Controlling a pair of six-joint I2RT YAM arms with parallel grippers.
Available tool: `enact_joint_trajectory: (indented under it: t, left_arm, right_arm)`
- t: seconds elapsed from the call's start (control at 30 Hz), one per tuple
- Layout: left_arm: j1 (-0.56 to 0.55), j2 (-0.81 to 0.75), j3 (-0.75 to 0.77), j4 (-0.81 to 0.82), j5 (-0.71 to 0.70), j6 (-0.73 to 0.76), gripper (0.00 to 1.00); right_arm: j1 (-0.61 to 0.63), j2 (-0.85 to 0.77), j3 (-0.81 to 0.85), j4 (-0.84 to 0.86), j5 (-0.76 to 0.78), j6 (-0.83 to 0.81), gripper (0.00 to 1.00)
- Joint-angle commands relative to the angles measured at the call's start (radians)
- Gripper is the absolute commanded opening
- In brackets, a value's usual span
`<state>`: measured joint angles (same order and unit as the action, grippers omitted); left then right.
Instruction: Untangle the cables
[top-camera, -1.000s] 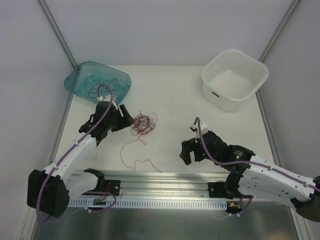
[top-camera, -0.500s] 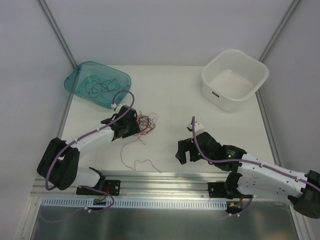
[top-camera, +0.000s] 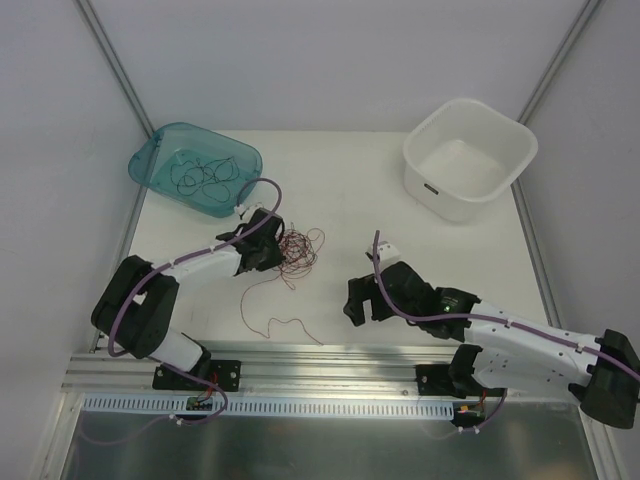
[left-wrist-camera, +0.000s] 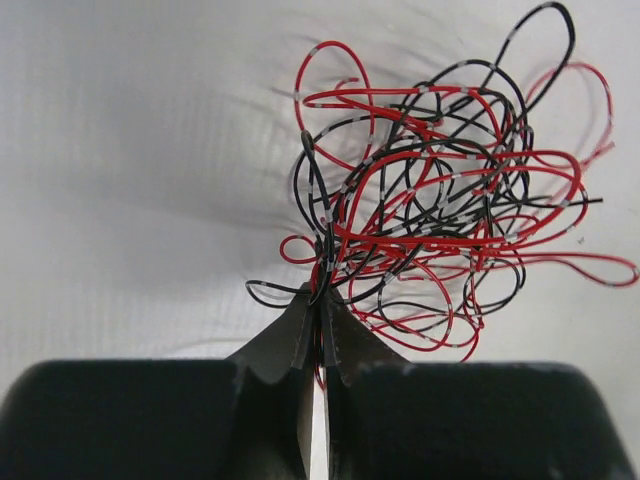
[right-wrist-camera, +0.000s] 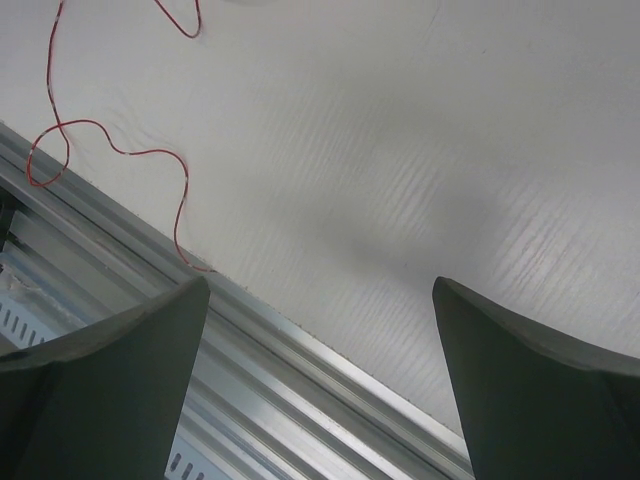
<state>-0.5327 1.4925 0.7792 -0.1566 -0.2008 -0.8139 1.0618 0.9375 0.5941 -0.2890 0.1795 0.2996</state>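
While lying as a red-and-black tangle on the white counter (top-camera: 400, 200), left of centre in the top view and down-right of a teal bin (top-camera: 150, 160): showing the cables (top-camera: 298, 248) being pinched at their left edge. Pressing the fingers of the left claw (top-camera: 272, 250) fully together on thin strands there. Holding the right claw (top-camera: 358, 300) wide apart and empty, lower centre, above the counter. Trailing a loose red strand (top-camera: 245, 308) toward the metal rail (top-camera: 330, 355) at bottom.
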Motion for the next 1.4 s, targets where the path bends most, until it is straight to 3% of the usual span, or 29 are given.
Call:
enact_joint_trajectory:
  t: [0.0,0.43,0.63,0.77,0.93,1.13,1.23,1.37]
  left_arm:
    - [-0.050,-0.046,-0.026,0.031,0.072,0.051,0.00]
    - [-0.167,-0.279,-0.097,0.031,0.198,0.050,0.00]
    - [-0.185,-0.313,-0.077,0.032,0.245,0.056,0.00]
    - [-0.193,-0.336,-0.081,0.029,0.270,0.053,0.00]
    - [-0.205,-0.356,-0.086,0.031,0.300,0.051,0.00]
    - [-0.219,-0.353,-0.080,0.028,0.322,0.056,0.00]
    - [-0.222,-0.348,-0.078,0.031,0.325,0.058,0.00]
    - [-0.222,-0.348,-0.084,0.022,0.287,0.059,0.00]
  right_arm:
    - [0.003,0.010,0.033,0.067,0.055,0.015,1.00]
    - [-0.115,0.188,0.105,0.322,-0.095,0.021,0.81]
    - [-0.152,0.299,0.142,0.358,-0.098,0.027,0.76]
    - [-0.198,0.325,0.112,0.408,-0.083,0.050,0.66]
    - [-0.243,0.343,0.064,0.531,-0.170,0.015,0.56]
    - [-0.263,0.373,0.067,0.559,-0.224,-0.022,0.49]
    - [-0.278,0.371,0.067,0.557,-0.244,-0.036,0.38]
    - [-0.281,0.339,0.055,0.528,-0.235,-0.062,0.09]
